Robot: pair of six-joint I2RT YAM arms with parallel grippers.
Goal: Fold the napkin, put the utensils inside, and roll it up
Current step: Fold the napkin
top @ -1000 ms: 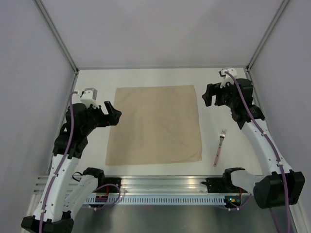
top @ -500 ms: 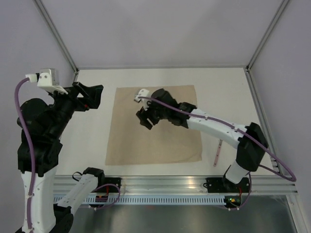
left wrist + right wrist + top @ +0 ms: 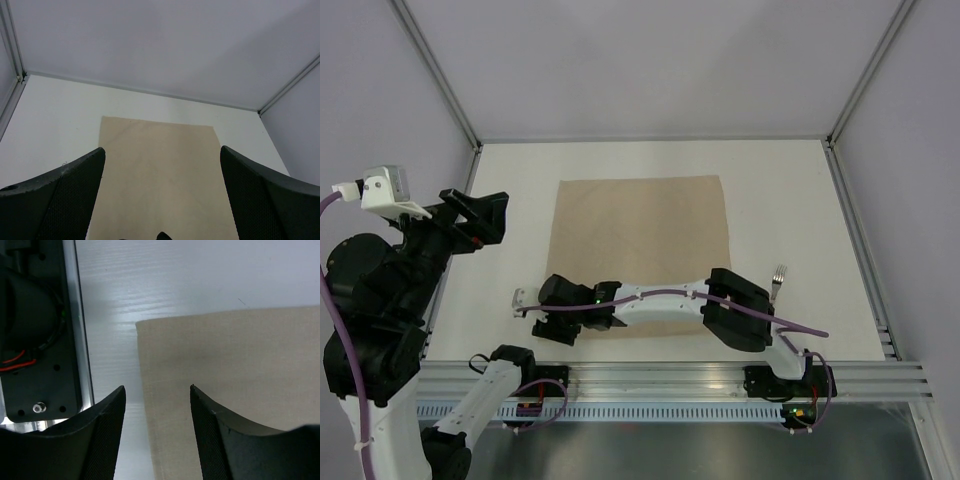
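Right fingers [image 3: 102, 435] parted, gripping nothing, straddle the near edge of the large tan square cloth napkin [image 3: 640, 240] at its near-left corner, corner tip just ahead; right gripper [image 3: 157, 387] nearest. Left gripper [image 3: 162, 149] gaping, raised well away. Napkin flat, unfolded on white table [image 3: 520, 170]; pink-handled silver fork [image 3: 778, 278] near its right edge
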